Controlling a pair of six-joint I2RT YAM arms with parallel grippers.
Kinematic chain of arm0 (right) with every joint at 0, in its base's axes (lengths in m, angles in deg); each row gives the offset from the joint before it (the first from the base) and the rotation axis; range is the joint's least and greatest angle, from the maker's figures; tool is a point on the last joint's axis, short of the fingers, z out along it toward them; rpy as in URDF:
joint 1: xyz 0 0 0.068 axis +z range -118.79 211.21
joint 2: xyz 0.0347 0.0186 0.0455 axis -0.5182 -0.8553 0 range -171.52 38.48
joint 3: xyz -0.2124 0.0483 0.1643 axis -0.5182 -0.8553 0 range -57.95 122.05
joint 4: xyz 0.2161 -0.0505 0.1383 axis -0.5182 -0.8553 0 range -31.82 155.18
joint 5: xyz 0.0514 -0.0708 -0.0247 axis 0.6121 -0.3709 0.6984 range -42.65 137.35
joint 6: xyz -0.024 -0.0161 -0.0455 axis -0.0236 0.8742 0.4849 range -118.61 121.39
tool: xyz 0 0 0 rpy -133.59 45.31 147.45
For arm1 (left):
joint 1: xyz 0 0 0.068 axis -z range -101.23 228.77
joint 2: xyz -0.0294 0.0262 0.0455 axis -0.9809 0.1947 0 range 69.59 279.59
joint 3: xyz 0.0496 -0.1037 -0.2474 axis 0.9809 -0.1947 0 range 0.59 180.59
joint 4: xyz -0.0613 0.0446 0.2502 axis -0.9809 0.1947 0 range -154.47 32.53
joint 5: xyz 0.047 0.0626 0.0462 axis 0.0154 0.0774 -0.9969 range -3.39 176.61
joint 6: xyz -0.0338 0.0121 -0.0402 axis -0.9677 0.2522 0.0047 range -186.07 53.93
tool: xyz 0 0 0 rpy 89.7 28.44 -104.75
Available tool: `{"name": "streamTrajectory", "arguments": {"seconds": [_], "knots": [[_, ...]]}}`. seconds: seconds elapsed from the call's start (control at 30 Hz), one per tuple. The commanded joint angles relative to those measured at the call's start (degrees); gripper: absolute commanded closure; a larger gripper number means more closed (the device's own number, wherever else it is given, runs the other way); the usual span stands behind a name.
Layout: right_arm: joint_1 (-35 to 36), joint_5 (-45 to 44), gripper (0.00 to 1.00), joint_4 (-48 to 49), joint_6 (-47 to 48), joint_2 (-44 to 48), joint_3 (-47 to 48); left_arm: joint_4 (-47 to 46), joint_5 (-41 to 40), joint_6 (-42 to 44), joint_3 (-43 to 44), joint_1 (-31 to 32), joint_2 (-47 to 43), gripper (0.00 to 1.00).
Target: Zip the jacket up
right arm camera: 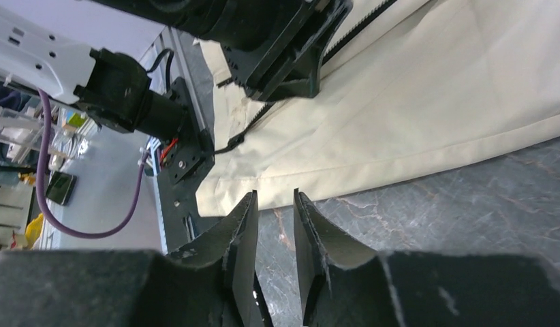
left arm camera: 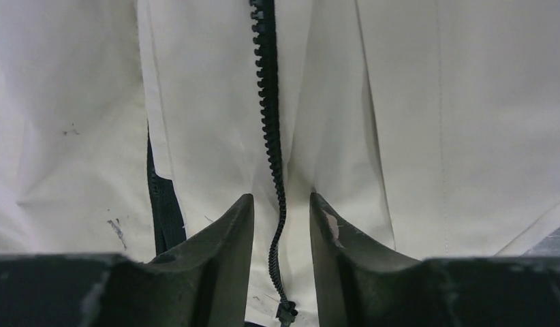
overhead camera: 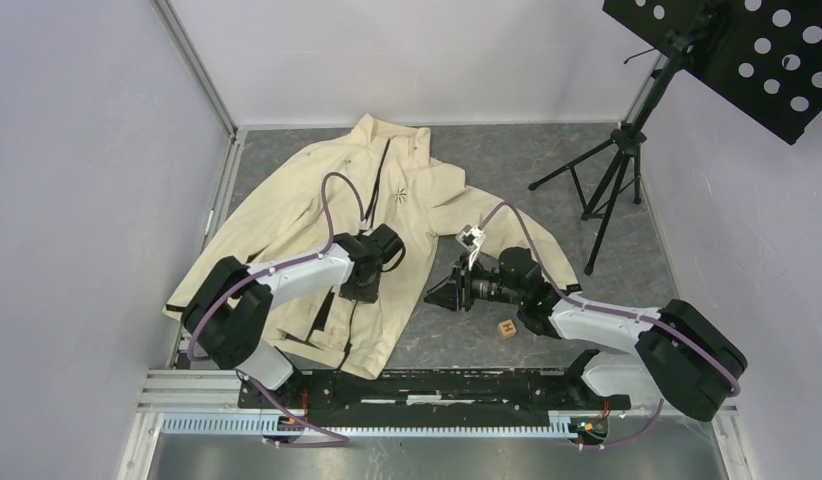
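The cream jacket [overhead camera: 287, 210] lies spread front-up on the grey table [overhead camera: 547, 170], collar toward the far wall; its dark zipper [left arm camera: 269, 116] runs down the front, black lining peeking alongside.

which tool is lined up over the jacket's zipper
The left tool: its open fingers sit either side of the dark zipper on the jacket. The right tool hangs over bare table beside the jacket's hem.

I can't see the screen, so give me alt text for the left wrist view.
The left end effector, open, hangs over the cream jacket, its dark zipper running down between the fingers. A dark strip shows at a fold on the left.
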Motion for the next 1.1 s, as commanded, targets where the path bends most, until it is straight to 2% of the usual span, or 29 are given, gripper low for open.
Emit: {"name": "streamTrajectory", "arguments": {"seconds": [0.0,0.13,0.27,0.4,0.47,0.5,0.53,0.6,0.67,0.73,0.83,1.07], "knots": [[2.5,1.7,0.72,3.9,2.0,-3.3,1.3,1.0,-3.9,-1.0,2.5,-0.3,0.6,0.64],[5.5,2.1,0.78,5.1,3.8,-7.5,3.2,2.5,-2.1,0.5,3.7,-0.4,-2.9,0.8],[8.6,0.9,0.79,7.7,4.3,-11.3,4.7,3.7,8.4,4.7,5.6,-3.3,-7.1,0.96],[11.0,0.3,0.73,14.6,1.7,-15.3,5.4,1.7,21.3,8.0,3.3,-10.1,-11.7,0.98],[11.3,0.7,0.73,18.9,-0.5,-17.6,5.5,1.3,23.8,8.5,2.1,-12.8,-13.2,0.98],[11.3,1.3,0.73,20.4,-1.5,-18.3,5.6,1.5,23.0,8.7,2.0,-13.0,-13.5,0.98],[11.3,1.6,0.73,21.1,-1.8,-18.8,5.6,2.2,21.9,9.1,2.3,-13.0,-13.4,0.92],[11.3,1.0,0.73,21.0,-1.0,-18.7,5.4,3.5,20.1,8.6,3.1,-12.8,-11.7,0.71],[11.3,0.3,0.72,19.9,0.1,-18.4,5.2,3.6,16.7,7.3,3.3,-11.1,-9.7,0.55],[11.2,0.3,0.72,19.1,0.5,-18.6,5.4,3.7,11.7,6.0,3.8,-8.8,-7.0,0.48],[11.2,0.7,0.72,20.0,-0.1,-18.8,4.5,4.3,5.4,4.8,4.3,-6.3,-2.3,0.48],[11.2,1.0,0.73,21.8,-0.8,-19.8,3.3,4.5,2.5,4.8,4.7,-5.5,2.8,0.63]]}}
